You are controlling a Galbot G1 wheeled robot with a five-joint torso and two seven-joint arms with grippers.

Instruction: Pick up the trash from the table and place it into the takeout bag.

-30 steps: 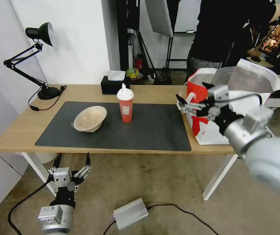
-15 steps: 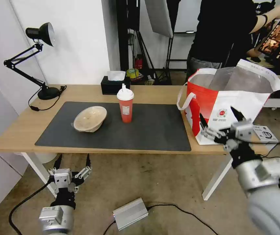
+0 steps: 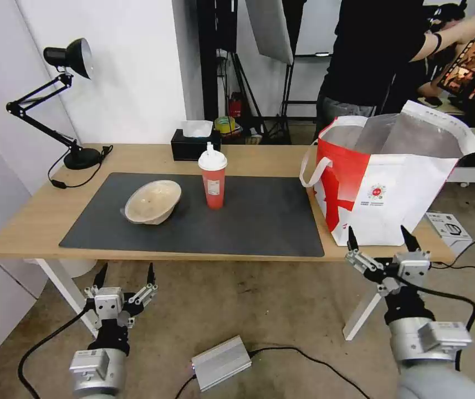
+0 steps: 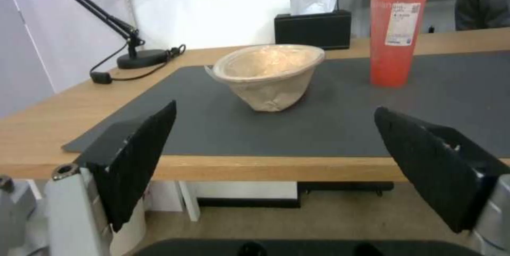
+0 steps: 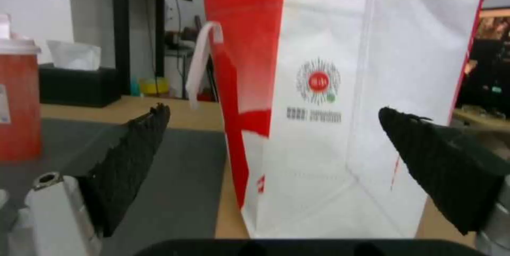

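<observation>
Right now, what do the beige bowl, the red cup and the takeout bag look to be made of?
Beige bowl: likely moulded paper pulp; matte, wrinkled wall, creased base.
Red cup: probably translucent plastic holding red liquid, or red plastic; smooth, with a white lid and stuck-on label.
Takeout bag: apparently non-woven fabric, soft matte white and red panels, with a silver foil lining that shines at its open top.

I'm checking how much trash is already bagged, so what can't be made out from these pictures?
- Inside of the takeout bag: head view shows the foil lining near the top; its walls hide the bottom and any contents.
- Right wrist view: the bag's inside is hidden.
- Drink cup: lid cut off in the left wrist view; label too small to read.
- Paper bowl: tilted, inside partly hidden.
</observation>
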